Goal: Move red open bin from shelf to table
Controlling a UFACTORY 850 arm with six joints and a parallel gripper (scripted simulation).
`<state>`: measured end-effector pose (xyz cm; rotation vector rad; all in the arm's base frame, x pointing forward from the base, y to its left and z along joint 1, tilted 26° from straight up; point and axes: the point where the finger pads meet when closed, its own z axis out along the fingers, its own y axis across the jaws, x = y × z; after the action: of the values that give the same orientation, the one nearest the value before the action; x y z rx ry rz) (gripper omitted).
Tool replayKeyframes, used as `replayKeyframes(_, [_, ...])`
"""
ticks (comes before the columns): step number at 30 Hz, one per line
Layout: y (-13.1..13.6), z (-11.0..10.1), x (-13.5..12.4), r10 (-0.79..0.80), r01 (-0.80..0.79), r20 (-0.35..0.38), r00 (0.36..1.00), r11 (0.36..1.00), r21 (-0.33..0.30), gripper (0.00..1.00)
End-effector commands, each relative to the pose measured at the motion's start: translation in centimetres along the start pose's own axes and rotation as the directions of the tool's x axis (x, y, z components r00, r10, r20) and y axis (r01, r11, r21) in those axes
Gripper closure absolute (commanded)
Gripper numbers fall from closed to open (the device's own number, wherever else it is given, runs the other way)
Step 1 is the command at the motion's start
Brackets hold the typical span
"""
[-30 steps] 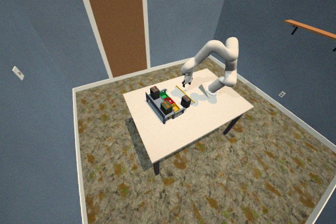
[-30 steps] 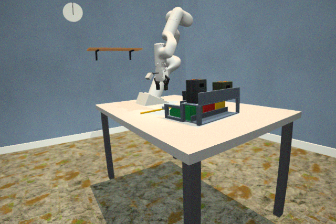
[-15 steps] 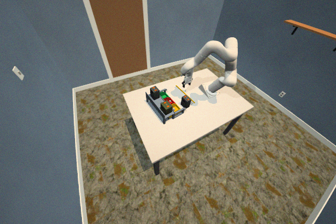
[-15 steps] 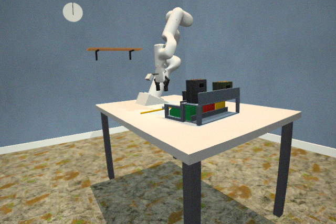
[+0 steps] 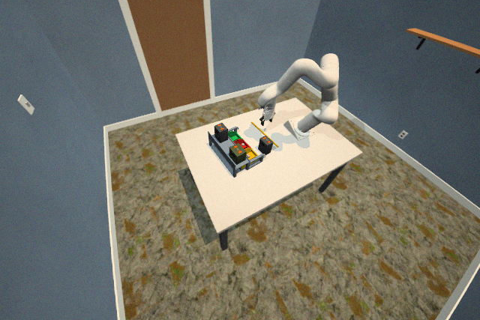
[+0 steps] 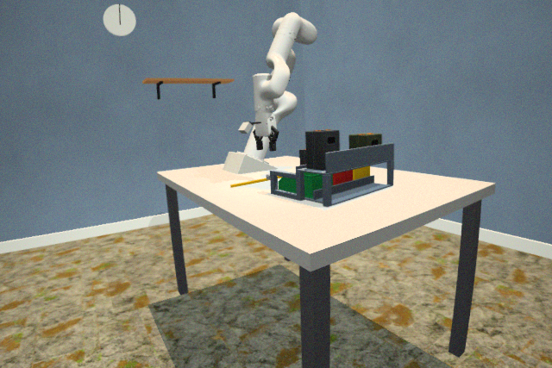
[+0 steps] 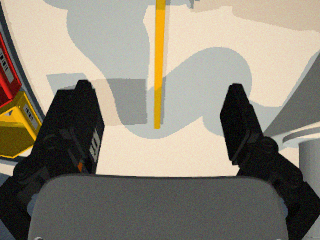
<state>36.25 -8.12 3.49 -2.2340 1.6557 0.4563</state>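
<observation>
The red open bin (image 5: 243, 142) (image 6: 342, 176) sits in the grey shelf (image 5: 220, 151) (image 6: 356, 157), between a green bin (image 5: 233, 136) (image 6: 294, 183) and a yellow bin (image 5: 250, 153) (image 6: 360, 171). In the wrist view only a strip of the red bin (image 7: 6, 74) and the yellow bin (image 7: 16, 127) shows at the left edge. My gripper (image 5: 266, 119) (image 6: 266, 137) (image 7: 159, 96) is open and empty. It hangs above the table (image 5: 271, 184) (image 6: 290, 226), over one end of a thin yellow bar (image 5: 265, 134) (image 6: 249, 183) (image 7: 160, 40), apart from the shelf.
Two dark boxes (image 5: 221, 131) (image 5: 237, 153) stand on top of the shelf; they also show in the exterior view as a black box (image 6: 322, 142) and an olive box (image 6: 364, 140). A third dark box (image 5: 265, 144) stands on the table by the bar. The arm's base (image 5: 298, 132) (image 6: 238, 162) is at the table's far side.
</observation>
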Motion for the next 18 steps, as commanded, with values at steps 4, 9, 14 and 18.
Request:
replayKeyframes(4, [-0.1, 0.2, 0.0, 0.000, 0.000, -0.001, 1.000, 1.000, 0.001, 0.00])
replayKeyframes(9, [-0.1, 0.2, 0.0, 0.000, 0.000, -0.001, 1.000, 1.000, 0.001, 0.00])
replayKeyframes(14, [-0.1, 0.2, 0.0, 0.000, 0.000, -0.001, 1.000, 1.000, 0.001, 0.00])
replayKeyframes(18, [-2.0, 0.2, -0.3, 0.000, 0.000, -0.001, 1.000, 1.000, 0.001, 0.00])
